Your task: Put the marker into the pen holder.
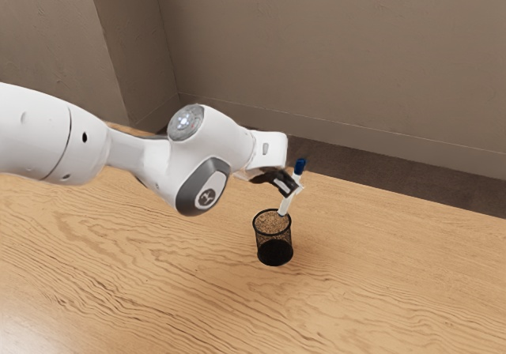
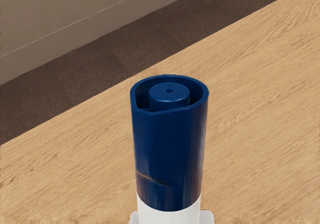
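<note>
marker held tilted at the pen holder's mouth; insertion in hand

item under inspection: one white marker (image 1: 287,204) with a blue cap (image 2: 169,149), cap end up. from where i stand, it leans, its cap toward the exterior view's right, its lower end at the holder's opening, by the rim. i cannot tell whether that end has passed below the rim.

pincer: the black two-finger gripper (image 1: 292,186) is closed on the marker's white barrel, a finger on either side, just below the cap.

receptacle: a round black wire-mesh pen holder (image 1: 274,254), upright on the wood-grain table (image 1: 379,283), beneath the gripper. beyond the table's far edge lie dark flooring (image 1: 356,164) and a plain wall (image 1: 332,62).

finding: the step in hand is, in my judgement, lining up and lowering. the next move calls for bringing the barrel nearer upright, centring the lower end over the opening, then easing down. release should wait until the end is well inside; let go at the rim, the marker could tip out.
</note>
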Available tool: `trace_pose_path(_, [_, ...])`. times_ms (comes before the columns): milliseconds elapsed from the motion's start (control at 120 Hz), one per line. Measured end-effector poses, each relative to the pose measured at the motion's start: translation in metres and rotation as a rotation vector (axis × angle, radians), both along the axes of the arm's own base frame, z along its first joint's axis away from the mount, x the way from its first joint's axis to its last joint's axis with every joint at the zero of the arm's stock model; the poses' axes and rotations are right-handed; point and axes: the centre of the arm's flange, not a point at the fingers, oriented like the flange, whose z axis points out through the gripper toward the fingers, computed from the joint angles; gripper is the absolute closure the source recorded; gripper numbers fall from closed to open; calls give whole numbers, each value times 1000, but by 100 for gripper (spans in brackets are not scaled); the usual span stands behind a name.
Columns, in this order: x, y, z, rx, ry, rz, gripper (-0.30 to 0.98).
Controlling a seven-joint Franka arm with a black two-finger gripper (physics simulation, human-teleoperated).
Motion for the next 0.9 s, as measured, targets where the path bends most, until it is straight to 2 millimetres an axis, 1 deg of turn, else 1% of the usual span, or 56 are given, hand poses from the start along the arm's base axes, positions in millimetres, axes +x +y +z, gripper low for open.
trace_pose_path(75, [-1,6,-3,-2,10,16,79])
trace_pose_path(258, [-3,12,-10,-7,28,39,78])
trace_pose_path(425, [-4,17,-2,-10,26,56,41])
trace_pose_path(475, [-5,17,8,-14,16,58,33])
trace_pose_path(508, [-7,19,27,-18,-2,61,28])
trace_pose_path(542, [-10,25,52,-22,-24,72,24])
trace_pose_path(608, [-14,45,107,-33,-74,109,17])
trace_pose_path(642, [-15,57,142,-38,-93,132,15])
trace_pose_path(683, [-9,71,196,-43,-107,163,12])
trace_pose_path(708, [-7,82,221,-44,-98,186,11])
trace_pose_path(783, [-3,124,296,-44,-49,281,8])
trace_pose_path(833, [-7,158,331,-42,6,355,6])
trace_pose_path(875, [-11,184,350,-39,61,416,5])
trace_pose_path(900, [-14,197,357,-38,97,450,4])
